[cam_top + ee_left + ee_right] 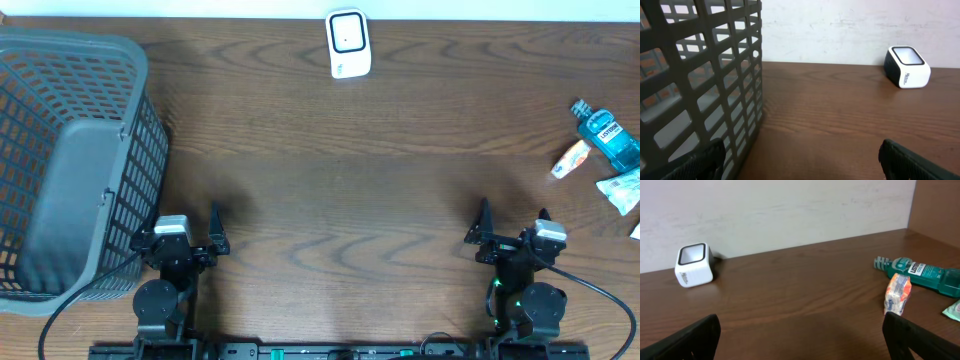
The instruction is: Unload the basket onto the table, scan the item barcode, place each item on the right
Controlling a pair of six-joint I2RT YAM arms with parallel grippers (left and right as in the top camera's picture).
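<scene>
A white barcode scanner [348, 43] with a dark window stands at the table's far edge, seen also from the left wrist [907, 66] and the right wrist [694, 265]. Items lie at the far right: a teal mouthwash bottle [608, 135] [925, 275], a small orange-and-white tissue pack [572, 159] [897, 294] and a green-white packet [622, 188]. My left gripper [183, 228] [800, 165] rests open at the near left beside the basket, holding nothing. My right gripper [513, 222] [800, 340] rests open at the near right, short of the items, with only bare wood between its fingers.
A large grey mesh basket [70, 150] [700, 85] fills the left side, its wall right beside my left gripper's outer finger. Brown wooden tabletop [340, 200] stretches between the arms and the scanner. A pale wall runs behind the table's far edge.
</scene>
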